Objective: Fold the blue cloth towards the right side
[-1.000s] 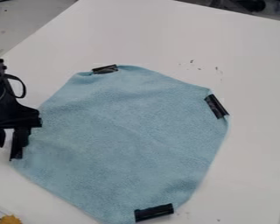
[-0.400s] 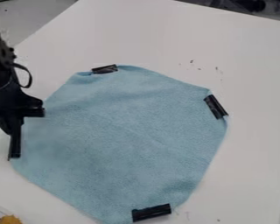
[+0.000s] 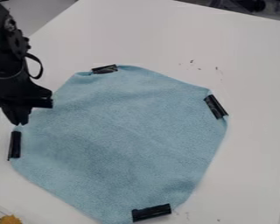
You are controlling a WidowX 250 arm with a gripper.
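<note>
One camera looks down at a slant, seemingly fairly near the table (image 3: 254, 144).

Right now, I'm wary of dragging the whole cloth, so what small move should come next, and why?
I would probably secure a light grip on the blue cloth at its left edge in view before lifting. The gripper is at that edge, just above the black strip in view, and the cloth lies spread out, unfolded. Whether it already has hold, I cannot tell.
</note>
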